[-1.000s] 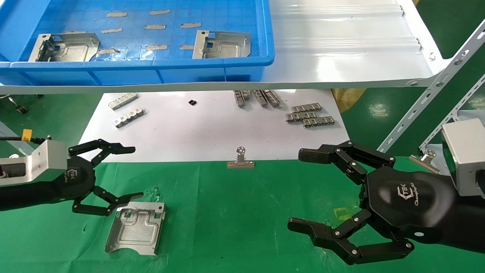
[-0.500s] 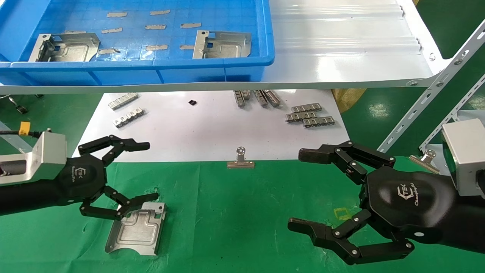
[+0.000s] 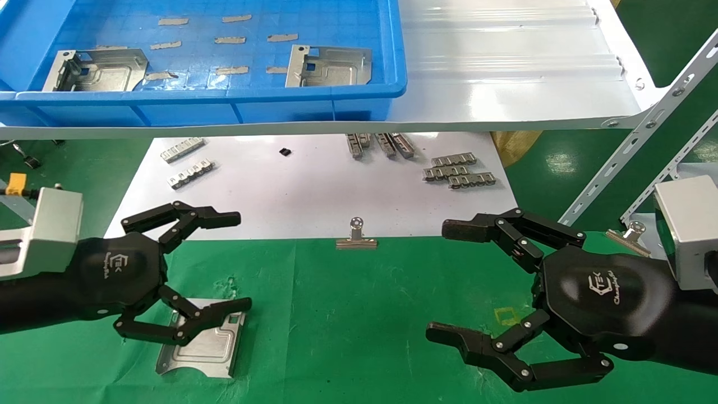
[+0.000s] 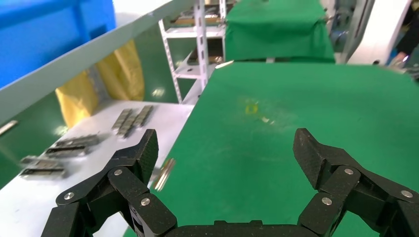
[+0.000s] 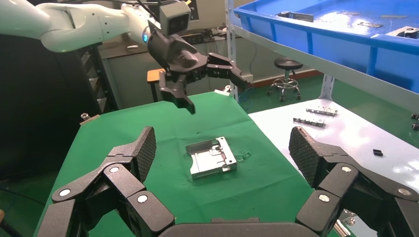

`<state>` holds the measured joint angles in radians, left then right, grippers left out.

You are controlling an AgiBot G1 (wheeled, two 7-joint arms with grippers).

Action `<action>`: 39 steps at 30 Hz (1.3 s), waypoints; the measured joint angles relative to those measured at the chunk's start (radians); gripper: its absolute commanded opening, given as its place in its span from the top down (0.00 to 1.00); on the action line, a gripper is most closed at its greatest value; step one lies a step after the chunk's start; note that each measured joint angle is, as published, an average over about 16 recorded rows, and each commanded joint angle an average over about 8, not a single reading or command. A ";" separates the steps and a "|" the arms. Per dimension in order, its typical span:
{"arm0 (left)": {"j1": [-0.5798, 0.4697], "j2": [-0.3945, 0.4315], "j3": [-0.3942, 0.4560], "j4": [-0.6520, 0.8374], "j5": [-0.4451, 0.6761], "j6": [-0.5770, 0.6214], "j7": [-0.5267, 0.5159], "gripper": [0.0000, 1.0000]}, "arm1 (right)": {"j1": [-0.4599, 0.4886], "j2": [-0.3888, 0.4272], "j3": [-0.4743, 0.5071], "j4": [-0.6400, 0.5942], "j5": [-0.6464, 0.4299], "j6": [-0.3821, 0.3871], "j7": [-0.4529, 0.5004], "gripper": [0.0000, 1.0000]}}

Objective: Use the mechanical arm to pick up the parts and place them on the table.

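Note:
One silver part (image 3: 205,342) lies flat on the green-cloth table (image 3: 348,314) at the front left; it also shows in the right wrist view (image 5: 211,158). My left gripper (image 3: 241,261) is open and empty, well above the part, and its lower finger (image 3: 224,310) crosses the part's far edge. In the left wrist view the left gripper (image 4: 226,148) holds nothing. Two more parts (image 3: 95,70) (image 3: 328,66) lie in the blue bin (image 3: 359,90). My right gripper (image 3: 443,280) is open and empty above the cloth at the front right.
The bin sits on a glossy white shelf (image 3: 505,84) overhanging the back. A white sheet (image 3: 291,191) carries slotted metal strips (image 3: 457,171). Binder clips (image 3: 355,235) (image 3: 628,234) sit at its edges. A perforated shelf brace (image 3: 634,140) slants at the right.
My left gripper has moved to the right, open, and its lower finger now lies over the part's far edge. The part and the right arm have not moved.

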<state>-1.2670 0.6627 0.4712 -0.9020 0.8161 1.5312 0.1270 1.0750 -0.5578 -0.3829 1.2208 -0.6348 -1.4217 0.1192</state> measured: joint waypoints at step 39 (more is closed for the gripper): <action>0.201 -0.054 -0.200 -0.398 -0.091 -0.038 -0.321 0.00 | 0.000 0.000 0.000 0.000 0.000 0.000 0.000 0.00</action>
<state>-1.0656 0.6084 0.2710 -1.2996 0.7251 1.4934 -0.1943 1.0748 -0.5577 -0.3828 1.2204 -0.6347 -1.4213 0.1192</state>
